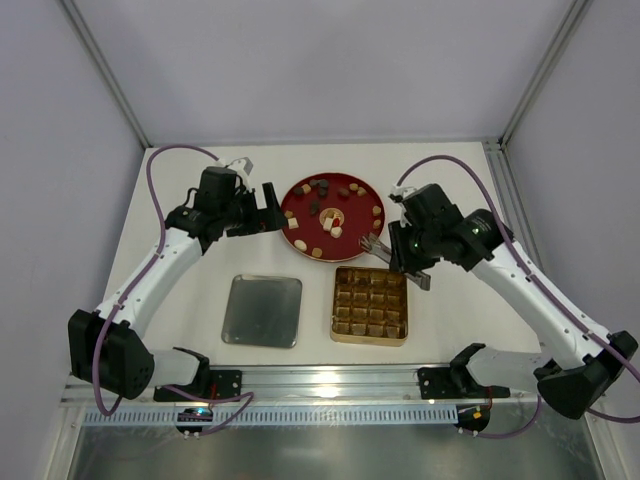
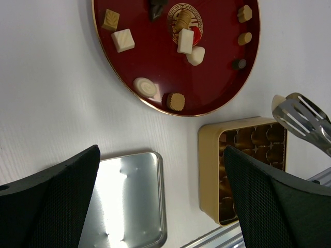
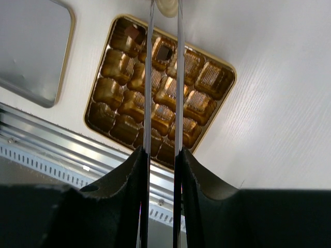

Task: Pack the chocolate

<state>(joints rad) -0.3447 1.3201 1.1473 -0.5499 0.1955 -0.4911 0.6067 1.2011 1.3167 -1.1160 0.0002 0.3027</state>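
Note:
Several chocolate pieces (image 1: pixel 337 222), tan, dark brown and cream-white, lie on the red plate (image 1: pixel 355 215); they also show in the left wrist view (image 2: pixel 123 40). The gridded gold tin (image 1: pixel 370 305) sits in front of the plate. My right gripper (image 1: pixel 405 255) is shut on metal tongs (image 3: pixel 150 93), whose tips (image 1: pixel 373 245) hang over the tin's far edge. A cream-white round piece (image 3: pixel 166 6) shows between the tong tips. My left gripper (image 1: pixel 265 210) is open and empty, just left of the plate.
A silver tin lid (image 1: pixel 262 310) lies left of the gold tin. The aluminium rail (image 1: pixel 330 380) runs along the near edge. Grey walls enclose the white table on three sides.

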